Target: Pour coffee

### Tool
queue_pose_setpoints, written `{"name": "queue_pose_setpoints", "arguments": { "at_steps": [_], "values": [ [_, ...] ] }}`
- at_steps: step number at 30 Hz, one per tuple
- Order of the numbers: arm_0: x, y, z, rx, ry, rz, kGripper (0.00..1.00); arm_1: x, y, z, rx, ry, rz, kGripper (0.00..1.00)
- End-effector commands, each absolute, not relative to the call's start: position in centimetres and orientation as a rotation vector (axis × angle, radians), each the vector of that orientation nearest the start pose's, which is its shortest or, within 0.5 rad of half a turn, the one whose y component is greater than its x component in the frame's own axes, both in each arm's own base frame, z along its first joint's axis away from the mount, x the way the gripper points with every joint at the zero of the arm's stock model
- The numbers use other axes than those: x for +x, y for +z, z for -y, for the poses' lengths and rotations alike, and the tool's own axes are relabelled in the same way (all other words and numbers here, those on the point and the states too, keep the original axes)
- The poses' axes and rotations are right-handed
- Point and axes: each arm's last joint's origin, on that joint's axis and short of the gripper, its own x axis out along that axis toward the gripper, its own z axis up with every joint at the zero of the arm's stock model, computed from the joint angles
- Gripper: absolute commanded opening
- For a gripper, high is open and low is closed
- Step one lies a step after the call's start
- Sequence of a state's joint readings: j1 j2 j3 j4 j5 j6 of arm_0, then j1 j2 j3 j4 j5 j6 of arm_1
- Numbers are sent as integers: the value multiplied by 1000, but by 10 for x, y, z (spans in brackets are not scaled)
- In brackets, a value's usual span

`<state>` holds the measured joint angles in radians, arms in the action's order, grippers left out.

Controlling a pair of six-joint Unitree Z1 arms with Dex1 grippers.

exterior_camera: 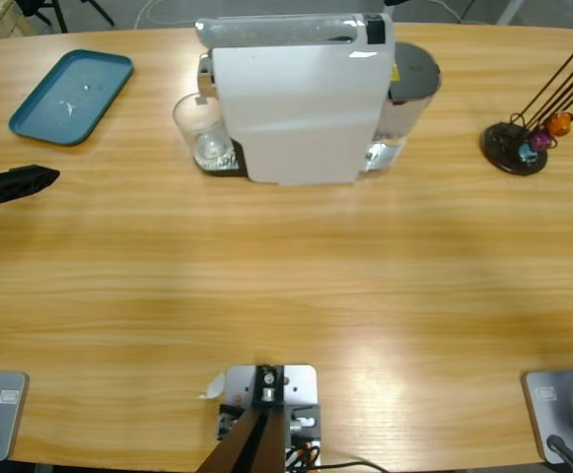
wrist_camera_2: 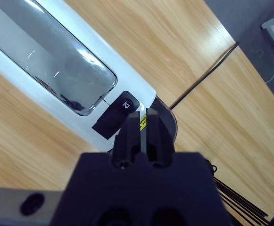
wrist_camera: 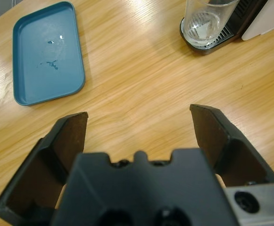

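Note:
A white coffee machine (exterior_camera: 296, 99) stands at the table's far middle. An upright clear glass (exterior_camera: 199, 130) sits on the drip tray (wrist_camera: 207, 44) at the machine's left end, and it looks clear inside (wrist_camera: 203, 21). The coffee is out of view. My left gripper (wrist_camera: 139, 113) is open with nothing between its jaws, well above bare wood and well short of the glass. In the high view it lies at the left edge (exterior_camera: 15, 182). My right gripper (wrist_camera_2: 144, 115) is shut and empty, hovering above the machine's top (wrist_camera_2: 56, 70), its tips right by a black button (wrist_camera_2: 120, 113).
A teal tray (exterior_camera: 72, 96) lies at the far left, also seen in the left wrist view (wrist_camera: 47, 52). A capsule stand (exterior_camera: 518, 143) with coloured capsules is at the far right. The machine's grey-lidded tank (exterior_camera: 414, 71) sits at its right end.

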<state>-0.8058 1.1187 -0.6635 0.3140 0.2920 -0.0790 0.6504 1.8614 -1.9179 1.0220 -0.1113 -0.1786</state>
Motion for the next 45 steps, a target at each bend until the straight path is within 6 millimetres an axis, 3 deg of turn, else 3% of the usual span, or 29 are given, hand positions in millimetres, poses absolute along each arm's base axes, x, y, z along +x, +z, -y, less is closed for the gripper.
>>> {"name": "queue_pose_setpoints", "arguments": {
  "at_steps": [1, 22, 33, 45],
  "values": [
    [111, 283, 96, 341, -445, -704, 931, 318, 391, -244, -532, 593, -919, 0],
    [112, 282, 97, 341, -447, -706, 931, 315, 384, -254, -530, 610, -938, 0],
    [112, 282, 97, 341, -447, -706, 931, 310, 384, -251, -524, 609, -943, 0],
    [112, 282, 97, 342, -449, -708, 931, 298, 369, -242, -506, 597, -958, 0]
  ]
}}
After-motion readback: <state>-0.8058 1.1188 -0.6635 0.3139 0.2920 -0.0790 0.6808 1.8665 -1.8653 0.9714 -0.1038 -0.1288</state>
